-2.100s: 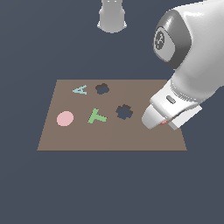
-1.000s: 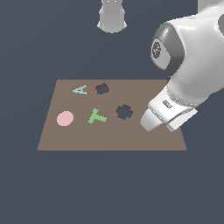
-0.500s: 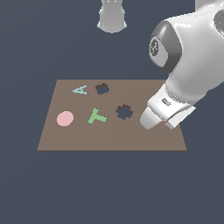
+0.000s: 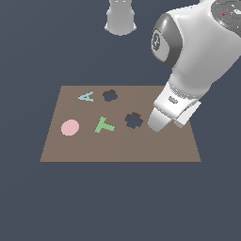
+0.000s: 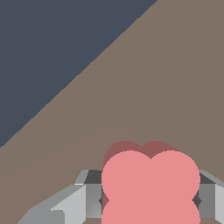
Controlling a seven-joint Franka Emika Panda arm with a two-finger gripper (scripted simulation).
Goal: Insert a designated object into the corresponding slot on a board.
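Note:
In the wrist view the designated object (image 5: pixel 150 183), a flat red four-lobed piece, sits between my gripper (image 5: pixel 150 199) fingers (image 5: pixel 89 194), which press on both of its sides. Brown board (image 5: pixel 166 78) lies just beneath it. In the exterior view my gripper (image 4: pixel 156 126) hangs low over the board (image 4: pixel 117 148), on the exterior view's right, next to the jagged dark hole (image 4: pixel 133 120). The slot (image 4: pixel 109 95), a dark soft-lobed clover hole, lies farther back and toward the exterior view's left. The arm hides the red piece in the exterior view.
On the board lie a pink disc (image 4: pixel 70 127), a green T (image 4: pixel 105 125) and a pale blue A (image 4: pixel 86 97). The arm's grey base (image 4: pixel 121 18) stands behind the board. The white arm body (image 4: pixel 197 52) looms over the board's right part.
The hand has shifted a little toward the exterior view's left, closer to the jagged hole. The red speck seen under it 2.1 s ago no longer shows.

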